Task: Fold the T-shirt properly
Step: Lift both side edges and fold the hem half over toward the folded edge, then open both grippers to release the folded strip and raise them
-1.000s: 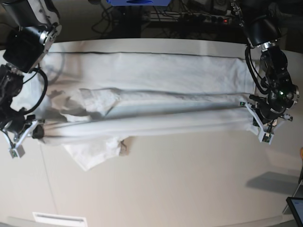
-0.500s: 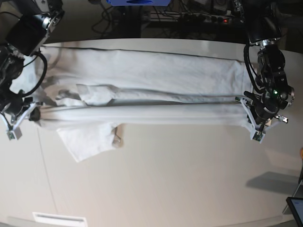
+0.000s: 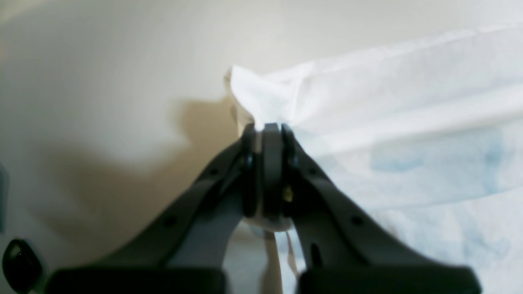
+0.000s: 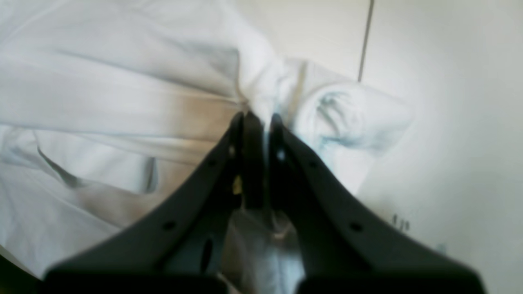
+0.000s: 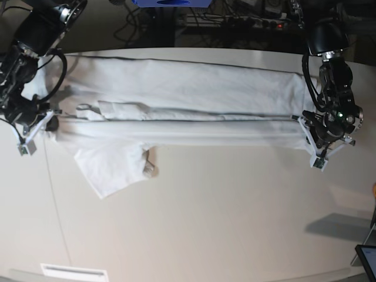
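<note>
T-shirt (image 5: pixel 176 100): soft white cloth, matt, creased. Tabletop (image 5: pixel 223 223): smooth off-white, faint sheen. Left gripper (image 3: pixel 265 128), right gripper (image 4: pixel 257 118): dark matt plastic.

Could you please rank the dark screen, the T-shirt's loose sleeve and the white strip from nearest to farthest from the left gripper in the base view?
1. The dark screen, bottom-right corner, nearest the left gripper.
2. The loose sleeve, left of middle, across the table.
3. The white strip, bottom-left edge, farthest.
</note>
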Motion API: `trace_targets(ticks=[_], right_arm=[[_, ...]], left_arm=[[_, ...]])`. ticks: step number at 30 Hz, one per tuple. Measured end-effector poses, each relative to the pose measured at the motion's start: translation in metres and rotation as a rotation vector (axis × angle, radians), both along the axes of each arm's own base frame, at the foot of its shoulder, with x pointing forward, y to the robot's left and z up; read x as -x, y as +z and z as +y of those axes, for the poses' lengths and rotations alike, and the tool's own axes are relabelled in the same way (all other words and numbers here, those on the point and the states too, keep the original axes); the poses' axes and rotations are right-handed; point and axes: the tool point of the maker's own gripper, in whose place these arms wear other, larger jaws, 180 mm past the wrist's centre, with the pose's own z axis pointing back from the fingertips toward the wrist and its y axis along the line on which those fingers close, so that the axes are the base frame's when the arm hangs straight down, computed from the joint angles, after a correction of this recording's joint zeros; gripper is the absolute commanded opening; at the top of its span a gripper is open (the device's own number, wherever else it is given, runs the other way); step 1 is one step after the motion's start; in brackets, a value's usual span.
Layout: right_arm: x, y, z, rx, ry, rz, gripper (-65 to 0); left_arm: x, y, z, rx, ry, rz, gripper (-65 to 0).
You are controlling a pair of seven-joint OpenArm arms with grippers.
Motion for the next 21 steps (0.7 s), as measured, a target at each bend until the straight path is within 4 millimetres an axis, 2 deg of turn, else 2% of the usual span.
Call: trace_targets(ticks=[8, 19, 21], right_arm=[[0.009, -0.007, 0.002, -0.014, -0.014, 0.019, -65.0], [0.014, -0.011, 0.003, -0.018, -0.018, 0.014, -65.0], [0.014, -0.011, 0.003, -0.018, -0.018, 0.014, -61.8]], left_arm=[[0.0, -0.034, -0.001, -0.068, -0.06, 0.037, -65.0], [-0.003, -0.038, -0.003, -0.058, -0.062, -0.005, -65.0], [-0.004, -0.037, -0.003, -0.057, -0.061, -0.007, -63.3]])
